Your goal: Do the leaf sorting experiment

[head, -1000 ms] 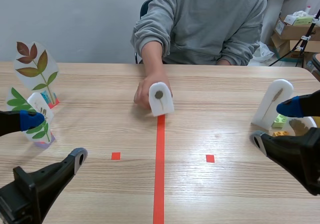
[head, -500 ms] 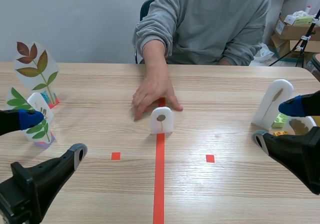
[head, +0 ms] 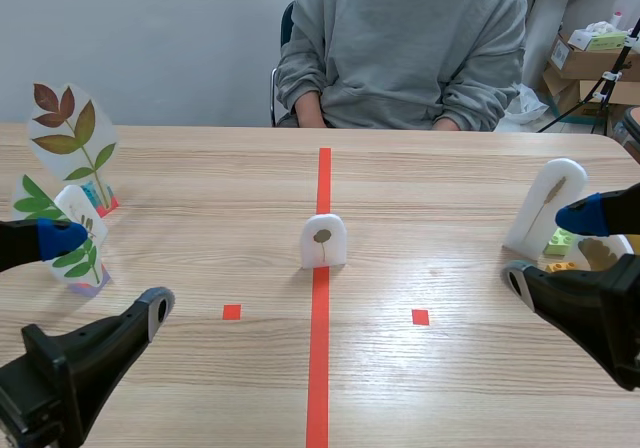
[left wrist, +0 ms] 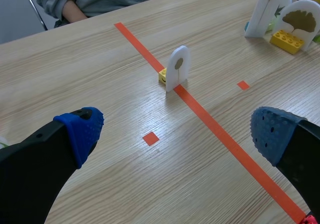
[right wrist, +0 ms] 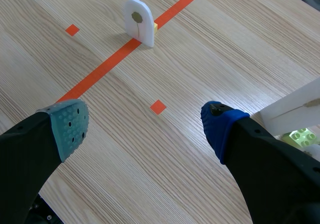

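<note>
While both arms lie low over the table's [head: 200,178] near corners, neither one touches or holds anything.

The left arm comes in from the near left corner, its fingers stretched forward just above the wood. The left gripper [head: 108,276] [left wrist: 175,134] is spread wide and empty: blue pads [left wrist: 82,131] far apart, bare table and a red tape square between them. In the scene view its farther pad sits in front of the green-leaf card [head: 72,223]; contact cannot be judged. The brown-leaf card [head: 70,133] stands farther back on that side.

The right arm mirrors it from the near right corner, also low and level. The right gripper [head: 550,250] [right wrist: 144,128] is only partly open, with nothing between one grey-green pad [right wrist: 67,129] and one blue, only wood and a tape square. Just beyond it stand the tall card [head: 545,203] and the ginkgo card [left wrist: 300,20], with a green brick [head: 560,240] between them.

The task's card [head: 323,241] [left wrist: 178,69] [right wrist: 138,21], small, white and arched, bearing one round leaf on a stem, stands upright on the red line [head: 319,348] at mid-table, well apart from both grippers. A yellow brick [left wrist: 162,75] sits touching its back.

A person [head: 400,48] in a grey sweatshirt sits across the table, forearms dropping behind its far edge.
</note>
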`<action>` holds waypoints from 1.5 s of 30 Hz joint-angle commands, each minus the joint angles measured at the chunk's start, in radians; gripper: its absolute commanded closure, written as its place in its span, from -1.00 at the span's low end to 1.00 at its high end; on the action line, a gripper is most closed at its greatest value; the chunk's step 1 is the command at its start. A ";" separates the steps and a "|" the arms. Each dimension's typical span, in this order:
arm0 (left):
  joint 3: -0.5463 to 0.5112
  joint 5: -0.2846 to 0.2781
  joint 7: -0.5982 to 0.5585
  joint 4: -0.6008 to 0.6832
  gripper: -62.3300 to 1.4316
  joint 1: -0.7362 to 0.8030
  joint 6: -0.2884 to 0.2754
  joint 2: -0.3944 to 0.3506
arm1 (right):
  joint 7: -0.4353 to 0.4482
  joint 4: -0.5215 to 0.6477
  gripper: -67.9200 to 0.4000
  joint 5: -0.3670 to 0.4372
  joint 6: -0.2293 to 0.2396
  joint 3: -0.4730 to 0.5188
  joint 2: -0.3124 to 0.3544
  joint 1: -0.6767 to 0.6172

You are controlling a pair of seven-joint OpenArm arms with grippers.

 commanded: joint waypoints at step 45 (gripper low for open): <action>-0.005 -0.006 -0.017 0.022 -1.00 0.005 -0.001 0.005 | -0.012 0.003 -0.37 -0.008 0.008 0.002 0.003 0.010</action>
